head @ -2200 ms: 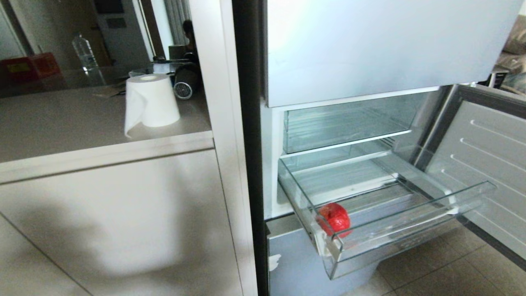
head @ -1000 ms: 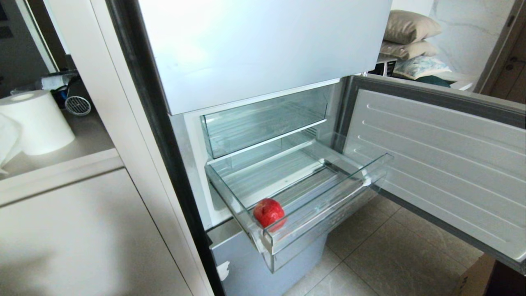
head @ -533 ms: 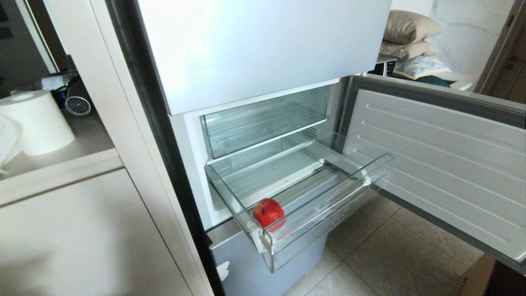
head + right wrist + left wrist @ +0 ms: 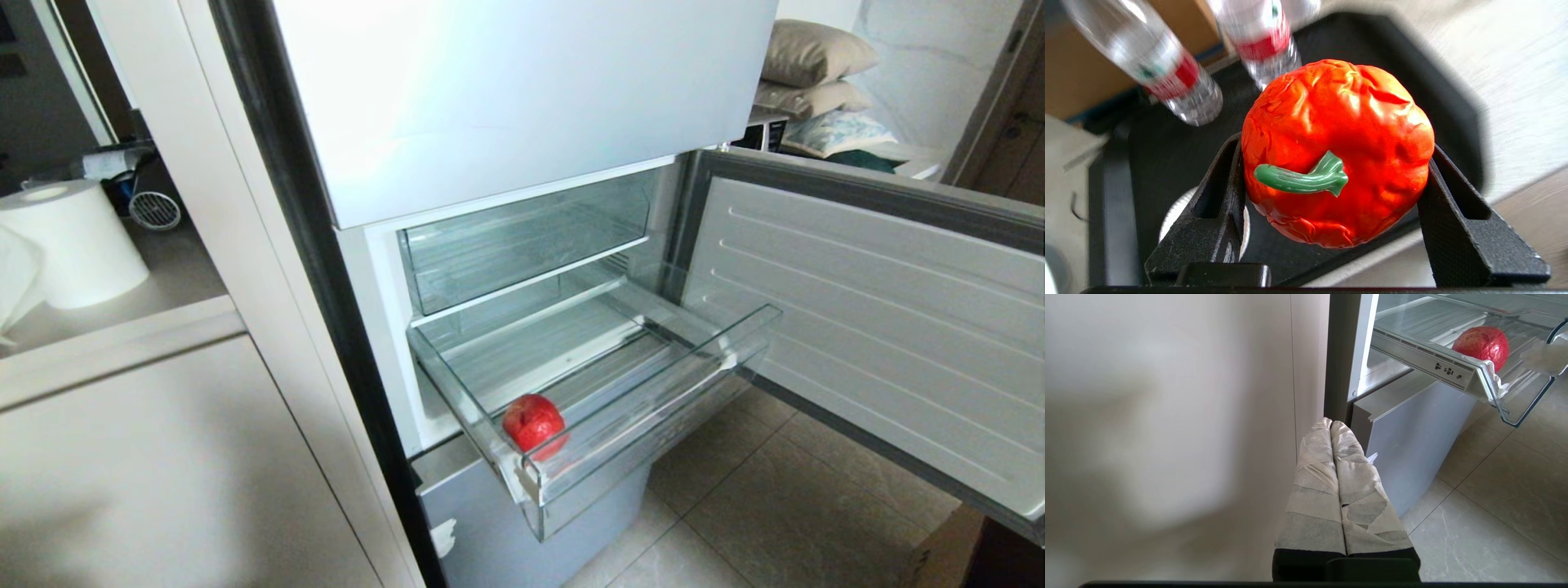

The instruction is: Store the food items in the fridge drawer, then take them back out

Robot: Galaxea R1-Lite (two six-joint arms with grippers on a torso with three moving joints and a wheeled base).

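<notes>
**One fruit stored, the second in the tool's grip**

The red apple [image 4: 534,422] lies in the fridge drawer [image 4: 653,425], at its front left corner against the clear lip. The drawer stands pulled out, the fridge door [image 4: 882,327] swung wide. The bumpy orange-red fruit [image 4: 1337,153] is clamped between the jaws of the right tool [image 4: 1331,212], not yet in the drawer; its green stem [image 4: 1302,177] faces the wrist camera and lies crosswise, jaw to jaw. So storing looks half done, and putting in the second fruit remains. The left tool [image 4: 1337,457] hangs beside the fridge, fingers pressed together, empty.
</notes>
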